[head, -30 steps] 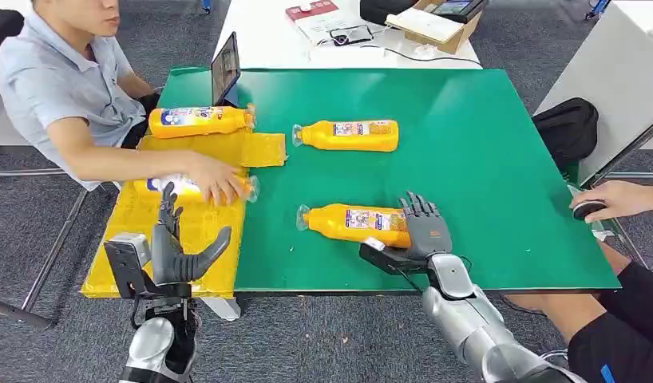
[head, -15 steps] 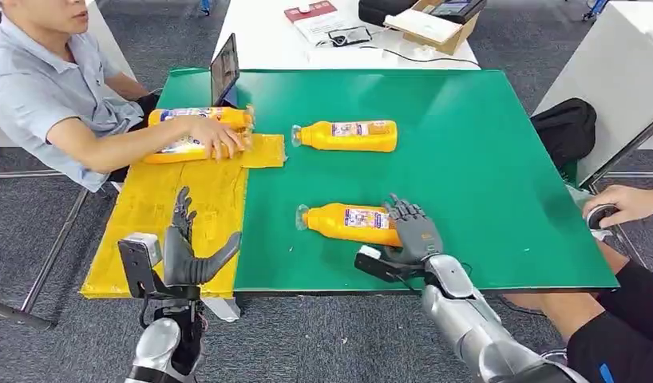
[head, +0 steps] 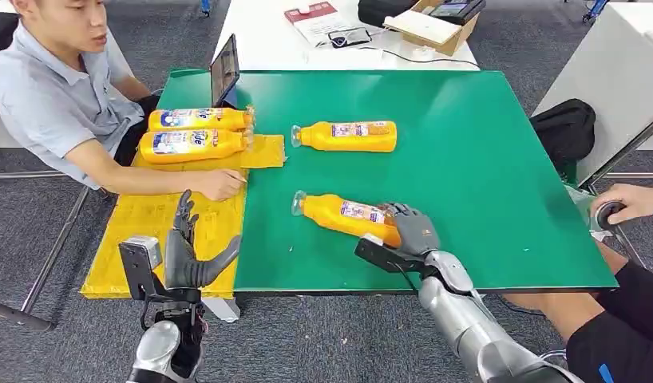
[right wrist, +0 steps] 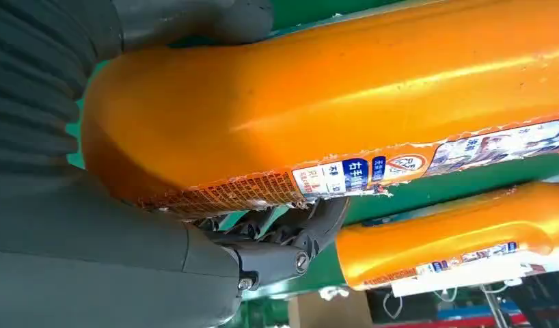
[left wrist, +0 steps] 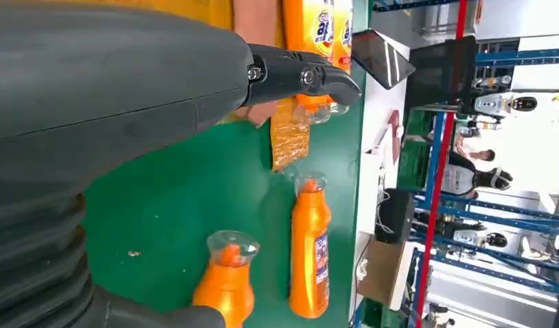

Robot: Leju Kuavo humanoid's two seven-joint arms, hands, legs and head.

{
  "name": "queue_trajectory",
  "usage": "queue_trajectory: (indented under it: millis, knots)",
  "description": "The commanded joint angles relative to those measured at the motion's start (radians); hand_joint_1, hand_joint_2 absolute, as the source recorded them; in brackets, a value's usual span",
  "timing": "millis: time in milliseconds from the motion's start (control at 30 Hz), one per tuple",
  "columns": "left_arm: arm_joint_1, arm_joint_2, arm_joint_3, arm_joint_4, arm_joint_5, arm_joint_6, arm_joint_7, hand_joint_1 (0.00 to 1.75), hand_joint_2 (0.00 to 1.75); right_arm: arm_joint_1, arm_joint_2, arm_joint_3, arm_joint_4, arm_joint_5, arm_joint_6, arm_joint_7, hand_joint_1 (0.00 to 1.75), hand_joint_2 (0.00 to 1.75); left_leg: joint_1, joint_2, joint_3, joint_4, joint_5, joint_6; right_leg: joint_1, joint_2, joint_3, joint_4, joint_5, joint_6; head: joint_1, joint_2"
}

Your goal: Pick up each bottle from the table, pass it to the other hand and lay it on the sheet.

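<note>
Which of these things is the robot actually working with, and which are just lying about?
Part of the job: held bottle in right hand; far bottle; two bottles on yellow sheet; left hand.

Just about: tablet, cardboard box, black bag.

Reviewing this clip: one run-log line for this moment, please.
right hand grips near bottle | left hand open over sheet | two bottles on sheet | far bottle waiting
</note>
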Motion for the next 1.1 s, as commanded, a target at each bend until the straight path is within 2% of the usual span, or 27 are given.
queue_trajectory:
  millis: [33,100,433,500,567,600,933,967,1033,1100]
  knots:
    - [-0.005,0.022,0.015,0.040,0.012,-0.012,0.007,0.00,1.75,0.054,0.021,-0.038,-0.023,-0.076,0.088,-0.023,1.71,1.75,0.001,-0.001,0.003,-0.001,-0.001,-0.001,0.001,-0.001,0.004,-0.002,-0.001,-0.002,0.000,0.000]
    - [0.004,0.020,0.019,0.035,0.021,-0.027,0.003,0.00,1.75,0.071,0.029,-0.046,-0.058,-0.121,0.117,-0.040,1.71,1.75,0.001,-0.001,0.004,-0.001,0.000,-0.001,0.001,-0.001,0.004,-0.002,-0.001,-0.002,0.000,0.000]
    - [0.005,0.019,0.018,0.034,0.024,-0.030,0.002,0.00,1.75,0.075,0.032,-0.046,-0.070,-0.133,0.124,-0.042,1.69,1.75,0.001,-0.001,0.005,-0.002,-0.001,-0.001,0.001,-0.001,0.005,-0.001,-0.001,-0.002,0.000,0.000]
    - [0.006,0.019,0.020,0.033,0.048,-0.055,-0.005,0.00,1.75,0.088,0.046,-0.061,-0.112,-0.208,0.171,-0.080,1.68,1.75,0.001,0.000,0.005,-0.001,-0.001,-0.001,0.001,0.000,0.005,-0.001,-0.001,-0.002,0.000,0.000]
    - [0.001,0.018,0.018,0.042,0.076,-0.079,-0.006,0.00,1.75,0.108,0.059,-0.058,-0.186,-0.273,0.199,-0.098,1.75,1.75,0.001,0.000,0.005,-0.001,-0.001,-0.001,0.001,0.000,0.005,-0.002,-0.001,-0.002,0.000,0.000]
    - [-0.001,0.018,0.017,0.046,0.079,-0.081,-0.006,0.00,1.75,0.111,0.063,-0.059,-0.203,-0.288,0.201,-0.100,1.71,1.75,0.001,0.000,0.006,-0.002,-0.001,-0.001,0.001,0.000,0.006,-0.002,-0.001,-0.002,0.000,0.000]
    - [-0.001,0.018,0.017,0.046,0.079,-0.081,-0.006,0.00,1.75,0.111,0.063,-0.059,-0.203,-0.288,0.201,-0.100,1.75,1.75,0.001,0.000,0.004,-0.001,-0.001,-0.001,0.001,0.000,0.004,-0.001,-0.001,-0.002,0.000,0.000]
    - [-0.003,0.019,0.016,0.050,0.084,-0.086,-0.005,0.00,1.75,0.116,0.070,-0.061,-0.228,-0.307,0.201,-0.107,1.71,1.75,0.001,0.000,0.004,-0.001,-0.001,-0.001,0.001,0.000,0.004,-0.001,-0.001,-0.002,0.000,0.000]
    - [0.004,0.033,-0.007,0.067,0.157,-0.188,0.038,0.00,1.75,0.139,0.081,-0.058,-0.322,-0.374,0.215,-0.108,1.71,1.75,0.001,0.000,0.005,-0.001,-0.001,-0.001,0.001,0.000,0.005,-0.001,-0.001,-0.002,0.000,0.000]
    - [0.007,0.052,-0.039,0.116,0.199,-0.269,0.069,0.00,1.75,0.129,0.077,-0.041,-0.326,-0.396,0.220,-0.114,1.69,1.75,0.001,0.000,0.004,-0.001,-0.001,-0.002,0.001,0.000,0.004,0.000,-0.001,-0.002,0.000,0.000]
